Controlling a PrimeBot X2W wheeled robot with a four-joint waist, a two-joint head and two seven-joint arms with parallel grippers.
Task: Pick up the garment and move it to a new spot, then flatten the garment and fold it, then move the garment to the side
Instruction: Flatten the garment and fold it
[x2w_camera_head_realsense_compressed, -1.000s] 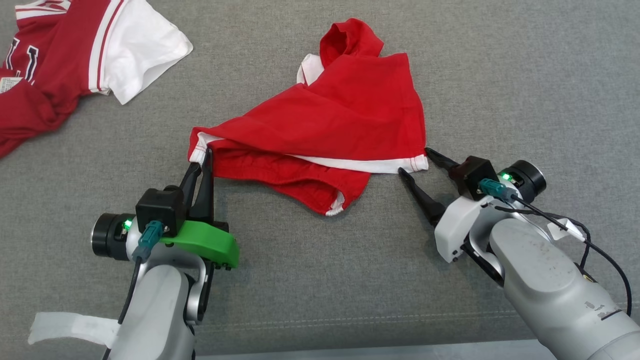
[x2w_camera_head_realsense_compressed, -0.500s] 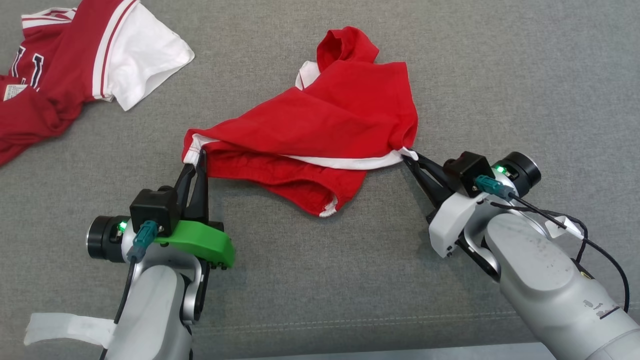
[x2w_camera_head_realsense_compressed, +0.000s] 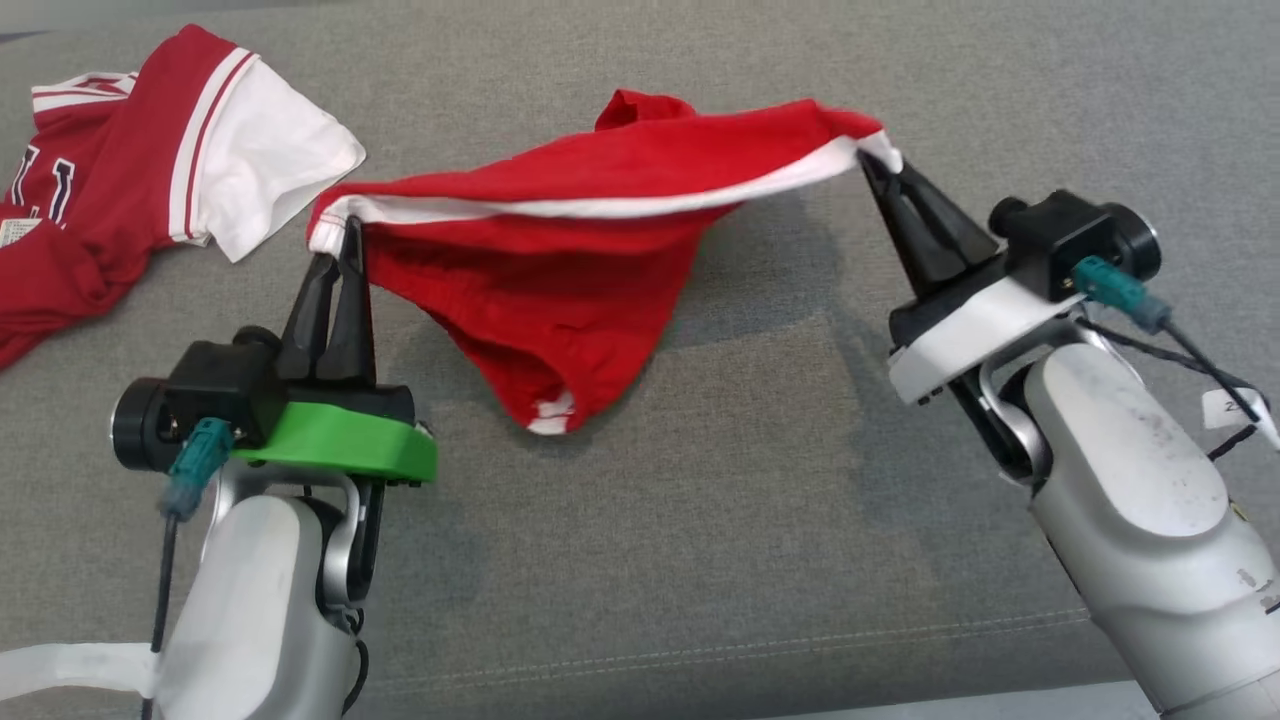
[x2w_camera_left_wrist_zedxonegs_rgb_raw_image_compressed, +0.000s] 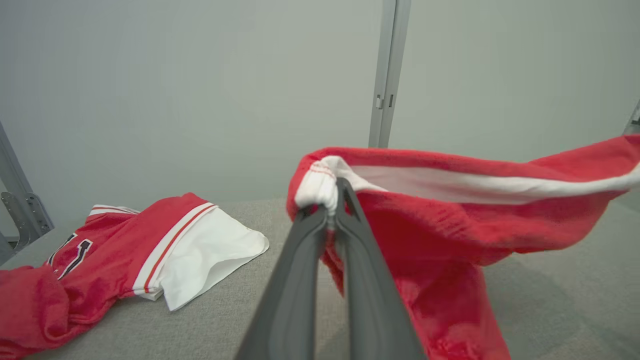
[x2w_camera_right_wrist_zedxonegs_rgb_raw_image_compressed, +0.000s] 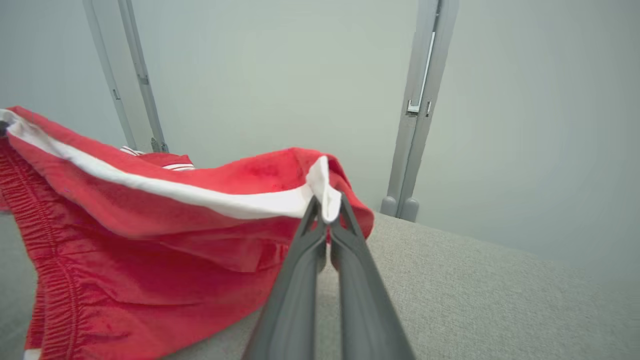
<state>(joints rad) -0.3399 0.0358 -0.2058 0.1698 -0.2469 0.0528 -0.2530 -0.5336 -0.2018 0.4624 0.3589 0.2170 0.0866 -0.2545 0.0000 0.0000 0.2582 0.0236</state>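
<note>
The left gripper (x2w_camera_head_realsense_compressed: 340, 245) is pressed together on the left corner of the red garment (x2w_camera_head_realsense_compressed: 560, 270). The right gripper (x2w_camera_head_realsense_compressed: 872, 165) is pinched tight on its right corner. The garment is held up between them, with its white band (x2w_camera_head_realsense_compressed: 600, 208) pulled nearly straight. Its middle hangs down close to the grey cloth surface (x2w_camera_head_realsense_compressed: 700, 520) under it. Whether the lowest tip touches cannot be told.

Left of the garment, a red and white shirt (x2w_camera_head_realsense_compressed: 150, 190) is seen lying crumpled on that surface. Behind the garment, a pale wall (x2w_camera_left_wrist_zedxonegs_rgb_raw_image_compressed: 200, 90) and grey metal posts (x2w_camera_right_wrist_zedxonegs_rgb_raw_image_compressed: 422, 100) are shown by the wrist cameras. A soft shadow (x2w_camera_head_realsense_compressed: 760, 290) below the garment is shown by the head camera.

The shirt is cut off at the picture's edge, so its dark letters cannot be read whole. The garment's far part is bunched up and partly hidden behind the band.
</note>
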